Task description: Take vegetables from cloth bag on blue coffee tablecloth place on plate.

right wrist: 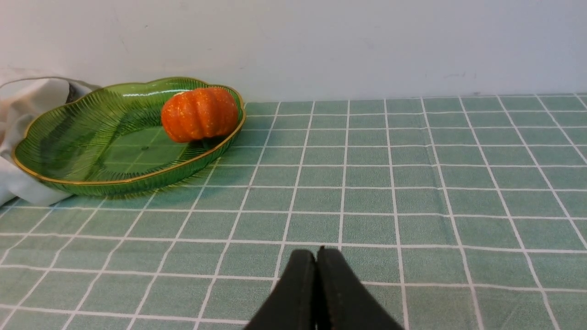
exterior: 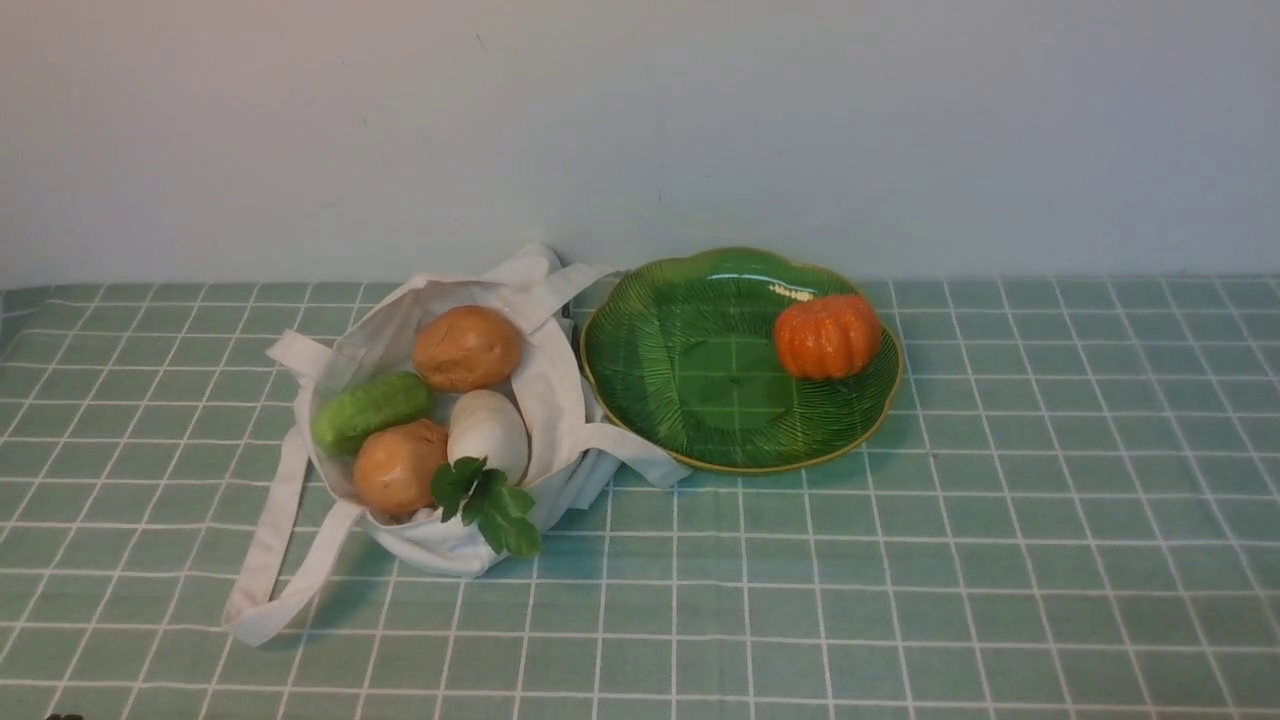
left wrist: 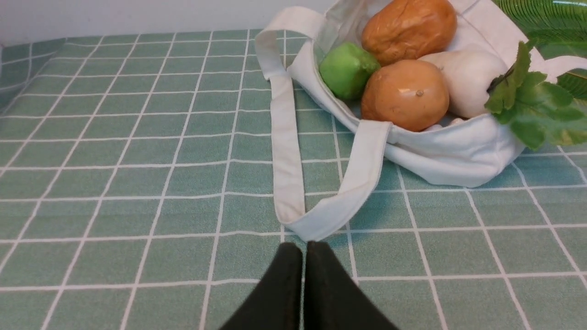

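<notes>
Vegetables sit in two places. One ribbed orange pumpkin (exterior: 827, 335) rests on the green plate (exterior: 680, 330), toward its far right side, close to the scalloped yellow rim. Everything else lies in the open mouth of the off-white cloth bag (exterior: 450, 540): a tan potato (exterior: 466, 347) at the back, a green cucumber (exterior: 371, 410) on the left, a second potato (exterior: 398, 466) at the front, a white egg-shaped piece (exterior: 487, 430) beside it, and a leafy green sprig (exterior: 487, 505) draped over the bag's front edge.

Bag and plate lie side by side, the bag's right edge touching the plate's left rim. One long strap (exterior: 270, 560) trails forward from the bag across the tablecloth (exterior: 1000, 560) that covers my table; the other strap lies folded near the plate.

My left tool (left wrist: 303, 250) hangs low over the cloth just short of that strap's loop, its two black fingers pressed together on nothing. My right tool (right wrist: 316, 256) is likewise clenched and empty, over bare cloth well apart from the plate. Neither arm shows in the front view.
</notes>
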